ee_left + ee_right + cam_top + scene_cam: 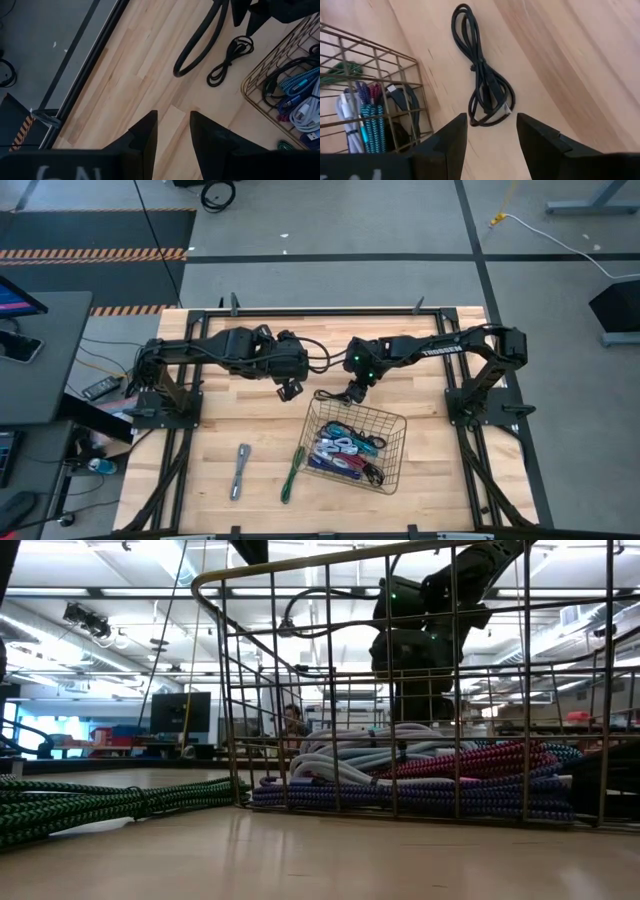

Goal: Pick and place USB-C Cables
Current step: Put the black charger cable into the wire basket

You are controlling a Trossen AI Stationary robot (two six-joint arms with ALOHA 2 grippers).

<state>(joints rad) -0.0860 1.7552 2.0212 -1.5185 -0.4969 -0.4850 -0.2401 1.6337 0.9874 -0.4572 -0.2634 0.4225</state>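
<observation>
High view: pale wood table (220,430) on grey floor; both jaws open, empty.

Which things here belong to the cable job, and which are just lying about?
Job:
black cable under the open right pincer
green cable
grey cable
cables in the basket
wire basket

Lying about:
nothing on the table

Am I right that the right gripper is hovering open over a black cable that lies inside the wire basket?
Not quite. The right gripper does hover open over the black cable, but that cable lies on the bare wooden table, outside the wire basket and beside its rim. The right wrist view shows this.
</observation>
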